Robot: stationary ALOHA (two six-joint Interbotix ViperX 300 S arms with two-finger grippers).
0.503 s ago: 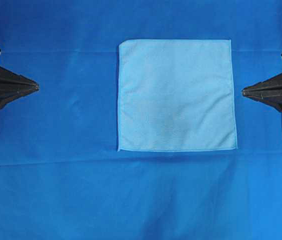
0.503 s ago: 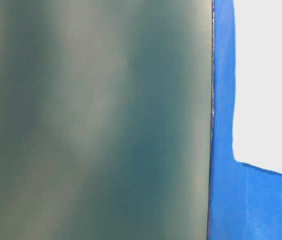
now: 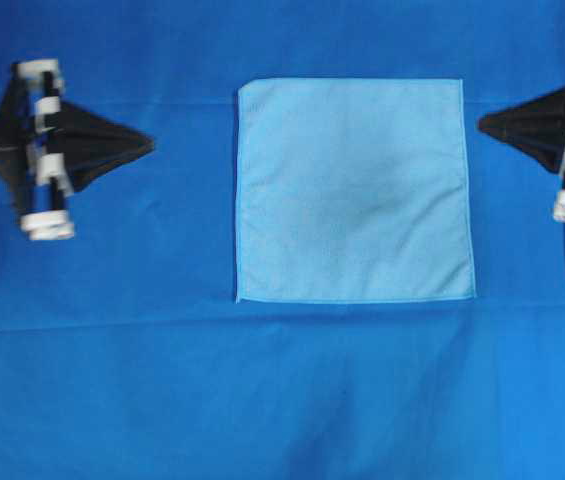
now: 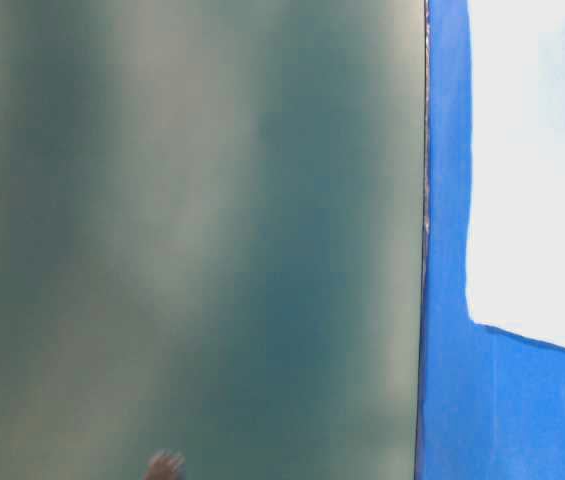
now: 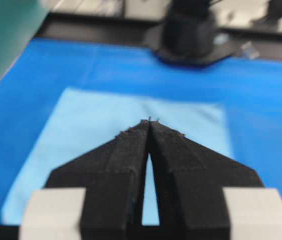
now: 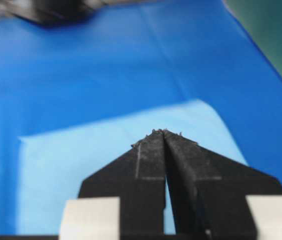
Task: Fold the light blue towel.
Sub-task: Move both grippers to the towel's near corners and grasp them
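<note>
The light blue towel (image 3: 354, 190) lies flat and unfolded as a square in the middle of the darker blue table covering (image 3: 262, 400). It also shows in the left wrist view (image 5: 96, 125) and the right wrist view (image 6: 81, 165). My left gripper (image 3: 150, 146) hovers to the left of the towel, shut with its tips together and nothing between them (image 5: 149, 121). Off the towel's upper right edge is my right gripper (image 3: 482, 124), also shut and empty (image 6: 163, 132). Neither gripper touches the towel.
The table-level view is mostly filled by a blurred grey-green panel (image 4: 192, 240), with a strip of blue covering (image 4: 447, 300) and a pale patch (image 4: 537, 160) at its right. The opposite arm's dark base (image 5: 188, 35) stands beyond the towel.
Both arms have lowered and rolled. The left gripper has advanced to the right toward the towel. The right gripper has shifted toward the far side. The towel has not moved.
</note>
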